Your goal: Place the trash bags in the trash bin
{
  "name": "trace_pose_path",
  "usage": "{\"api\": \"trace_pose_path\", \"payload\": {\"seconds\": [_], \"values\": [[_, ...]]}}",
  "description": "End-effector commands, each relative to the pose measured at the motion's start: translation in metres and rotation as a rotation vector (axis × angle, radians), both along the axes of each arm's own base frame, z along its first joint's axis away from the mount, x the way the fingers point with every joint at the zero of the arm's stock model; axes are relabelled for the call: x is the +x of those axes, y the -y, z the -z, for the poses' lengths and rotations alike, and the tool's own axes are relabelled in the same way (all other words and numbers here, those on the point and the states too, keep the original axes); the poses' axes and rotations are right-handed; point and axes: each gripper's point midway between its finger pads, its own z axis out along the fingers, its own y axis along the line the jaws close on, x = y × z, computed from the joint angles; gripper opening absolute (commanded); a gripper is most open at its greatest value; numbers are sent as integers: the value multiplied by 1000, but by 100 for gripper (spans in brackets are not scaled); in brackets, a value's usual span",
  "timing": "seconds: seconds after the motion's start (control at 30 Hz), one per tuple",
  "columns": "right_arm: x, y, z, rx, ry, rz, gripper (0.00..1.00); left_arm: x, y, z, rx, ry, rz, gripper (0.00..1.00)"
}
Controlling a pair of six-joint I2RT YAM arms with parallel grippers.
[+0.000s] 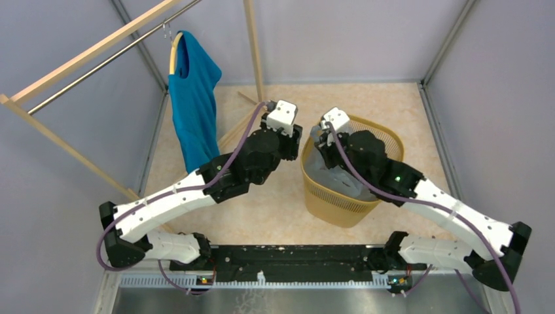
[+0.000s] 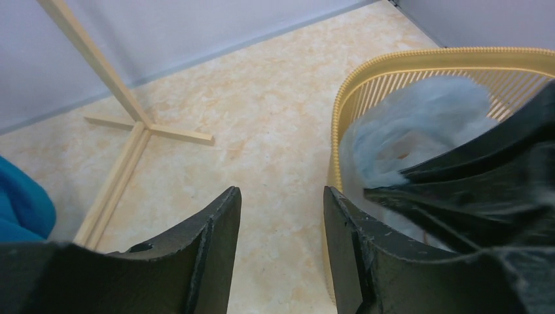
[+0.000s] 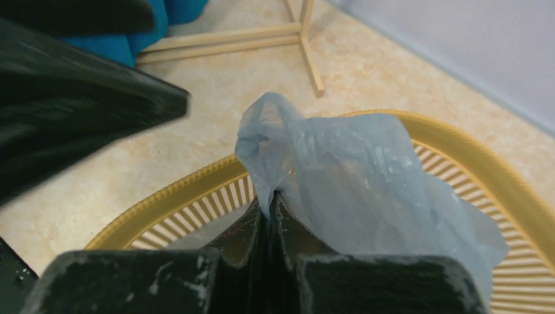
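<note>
The yellow-orange trash bin (image 1: 324, 197) stands right of the table's middle. The pale blue-grey trash bag (image 1: 334, 175) lies inside it; it also shows in the right wrist view (image 3: 366, 176) and the left wrist view (image 2: 419, 124). My right gripper (image 3: 269, 203) is shut on a fold of the bag's edge, over the bin's left rim (image 3: 163, 196). My left gripper (image 2: 281, 196) is open and empty, just left of the bin's rim (image 2: 337, 131), above the bare floor.
A teal-blue shirt (image 1: 193, 98) hangs on a wooden clothes rack (image 1: 85, 55) at the back left. The rack's foot bars (image 2: 124, 170) lie on the floor left of the bin. Grey walls enclose the table.
</note>
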Motion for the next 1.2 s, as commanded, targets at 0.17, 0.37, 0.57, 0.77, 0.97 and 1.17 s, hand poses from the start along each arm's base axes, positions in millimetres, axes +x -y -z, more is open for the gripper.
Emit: {"api": "trace_pose_path", "payload": {"seconds": [0.17, 0.37, 0.57, 0.77, 0.97, 1.17], "values": [[43, -43, -46, 349, 66, -101, 0, -6, -57, -52, -88, 108, -122, 60], [42, -72, -63, 376, 79, -229, 0, -13, -55, -60, -138, 93, -80, 82], [25, -51, -66, 338, 58, -215, 0, -30, -33, -85, -211, 89, 89, 97], [-10, -33, -61, 322, 14, -273, 0, -25, -20, -99, -307, 49, 197, 94], [-22, -25, -47, 316, 3, -283, 0, -22, 2, -106, -456, -53, 448, 95], [-22, -28, -50, 326, 13, -298, 0, -36, 22, -116, -471, -63, 596, 98]]}}
